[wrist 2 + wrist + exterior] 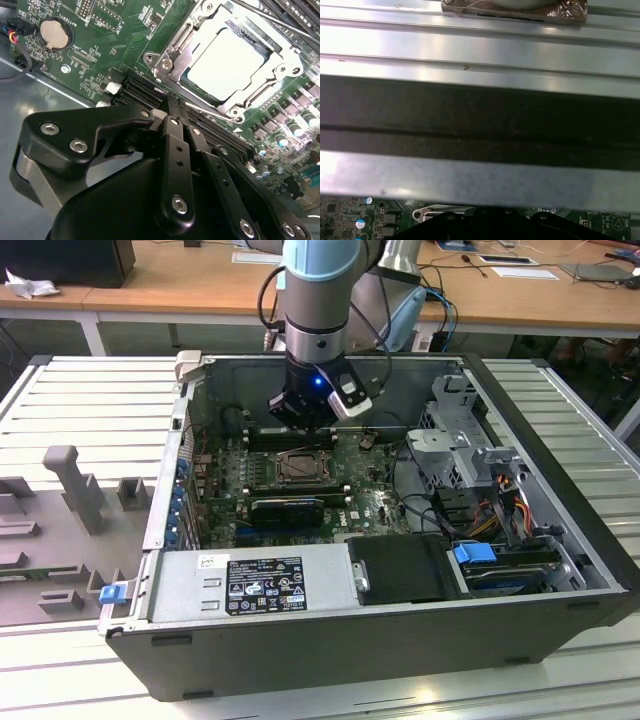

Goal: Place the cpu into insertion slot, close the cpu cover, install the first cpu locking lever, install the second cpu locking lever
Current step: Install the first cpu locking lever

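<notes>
1. The cpu lies pale and flat in the slot, with the cover lying down around it as a silver frame — whether it is fully seated I cannot tell

2. The jaws look closed together with nothing between them, tips just beside the slot's near edge, over the black card slots; in the exterior view the gripper hangs over the slot inside the case

3. A thin lever runs along the slot's near edge, close to the jaws. Whether it is hooked down is not clear — if the tips press it off-line, it could spring up or skid off onto the board

4. If the cover sits slightly proud, forcing a lever could bend the frame or load the cpu unevenly, harming the contacts beneath

5. The tips are close to the card slots beside the slot; a small drift away from the slot could jam them into those ridges

6. The case wall stands near the arm, so a wide swing risks a knock
</notes>
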`<state>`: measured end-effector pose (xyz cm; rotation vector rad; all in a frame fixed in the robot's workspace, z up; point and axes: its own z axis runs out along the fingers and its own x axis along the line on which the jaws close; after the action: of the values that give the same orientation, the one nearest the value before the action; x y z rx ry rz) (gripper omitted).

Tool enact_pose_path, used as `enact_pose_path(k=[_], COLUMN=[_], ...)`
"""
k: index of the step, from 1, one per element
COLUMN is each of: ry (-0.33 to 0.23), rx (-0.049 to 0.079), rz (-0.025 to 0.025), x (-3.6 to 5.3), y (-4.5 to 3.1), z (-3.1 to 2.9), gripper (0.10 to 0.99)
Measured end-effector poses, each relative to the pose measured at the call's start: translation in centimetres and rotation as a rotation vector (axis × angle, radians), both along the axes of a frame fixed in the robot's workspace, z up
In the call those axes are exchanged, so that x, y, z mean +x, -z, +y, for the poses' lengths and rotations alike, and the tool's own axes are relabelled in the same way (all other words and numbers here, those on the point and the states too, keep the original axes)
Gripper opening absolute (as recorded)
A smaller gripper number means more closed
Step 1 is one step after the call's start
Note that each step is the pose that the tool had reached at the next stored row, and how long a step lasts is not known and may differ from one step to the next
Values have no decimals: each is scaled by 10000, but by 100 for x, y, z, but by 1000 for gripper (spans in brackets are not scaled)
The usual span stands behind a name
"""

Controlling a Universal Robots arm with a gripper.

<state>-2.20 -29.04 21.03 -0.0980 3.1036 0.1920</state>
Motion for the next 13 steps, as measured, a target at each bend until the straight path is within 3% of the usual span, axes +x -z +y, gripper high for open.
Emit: enact_pose_path(k=[3, 13], ry=[0, 1], rx=[-74, -278], rz=[-26, -27], x=[0, 0], y=[22, 76], z=[0, 0], gripper=[106, 106])
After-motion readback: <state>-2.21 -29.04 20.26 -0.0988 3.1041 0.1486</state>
